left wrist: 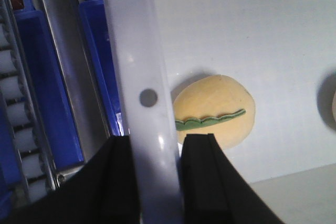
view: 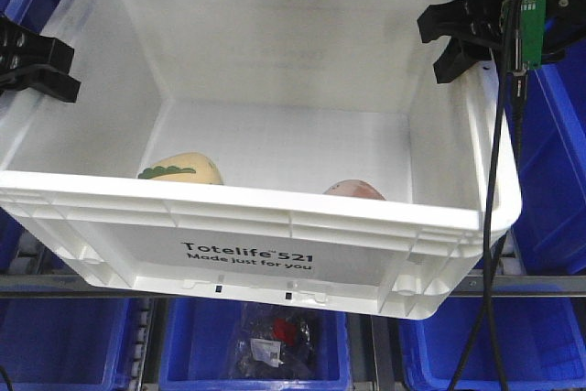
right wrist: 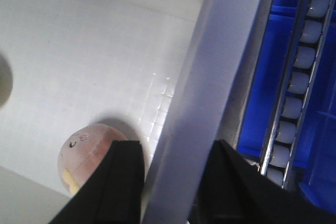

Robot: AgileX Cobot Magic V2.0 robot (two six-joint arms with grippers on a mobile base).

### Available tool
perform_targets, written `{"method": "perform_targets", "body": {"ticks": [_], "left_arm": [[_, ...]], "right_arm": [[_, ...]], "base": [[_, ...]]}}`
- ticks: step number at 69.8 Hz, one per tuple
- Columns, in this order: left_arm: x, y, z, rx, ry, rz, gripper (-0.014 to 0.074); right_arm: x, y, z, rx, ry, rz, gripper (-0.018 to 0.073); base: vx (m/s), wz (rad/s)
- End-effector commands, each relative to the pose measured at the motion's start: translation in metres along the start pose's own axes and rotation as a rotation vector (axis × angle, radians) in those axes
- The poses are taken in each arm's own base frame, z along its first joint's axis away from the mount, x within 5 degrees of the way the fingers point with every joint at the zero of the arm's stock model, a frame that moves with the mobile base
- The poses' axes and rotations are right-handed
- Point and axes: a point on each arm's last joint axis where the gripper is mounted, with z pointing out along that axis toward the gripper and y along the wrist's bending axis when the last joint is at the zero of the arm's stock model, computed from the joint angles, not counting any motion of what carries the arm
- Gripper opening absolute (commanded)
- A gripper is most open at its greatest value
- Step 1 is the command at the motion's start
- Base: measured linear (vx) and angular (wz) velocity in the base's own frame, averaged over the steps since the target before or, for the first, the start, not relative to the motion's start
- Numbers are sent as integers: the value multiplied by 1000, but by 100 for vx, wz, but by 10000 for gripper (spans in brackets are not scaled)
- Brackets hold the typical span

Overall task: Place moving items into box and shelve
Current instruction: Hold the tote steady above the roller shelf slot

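Two toys (view: pixel 183 169) (view: pixel 355 190) lie inside the box (view: pixel 275 219); end effectors (view: pixel 57 69) (view: pixel 442 48) clamp its rims.

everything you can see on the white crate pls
The white crate is a large rectangular open-top bin, plastic by its look, with a ribbed rim and black print "Totelife 521 Made just for you" on the near wall. The left gripper and right gripper each pinch a side wall. Inside, on its floor, lie a cream-yellow toy and a pinkish toy. Blue bins sit around and below it.

One box (view: pixel 119 226), two toy foods (view: pixel 186 168)
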Motion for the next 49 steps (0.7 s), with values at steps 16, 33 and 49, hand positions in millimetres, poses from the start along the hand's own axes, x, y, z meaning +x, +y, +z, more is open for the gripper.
{"method": "perform_targets", "body": {"ticks": [16, 33, 49], "left_arm": [[-12, -14, -26, 67, -182, 3, -17], [-12, -14, -26, 68, -181, 3, -17], [-12, -14, -26, 68, -181, 3, -17]], "right_arm": [[-12, 7, -29, -58, -173, -31, -12], [-12, 7, -29, -58, -173, -31, -12], [-12, 7, -29, -58, -172, -31, -12]], "base": [[2, -3], [-2, 1], [-5, -2]]}}
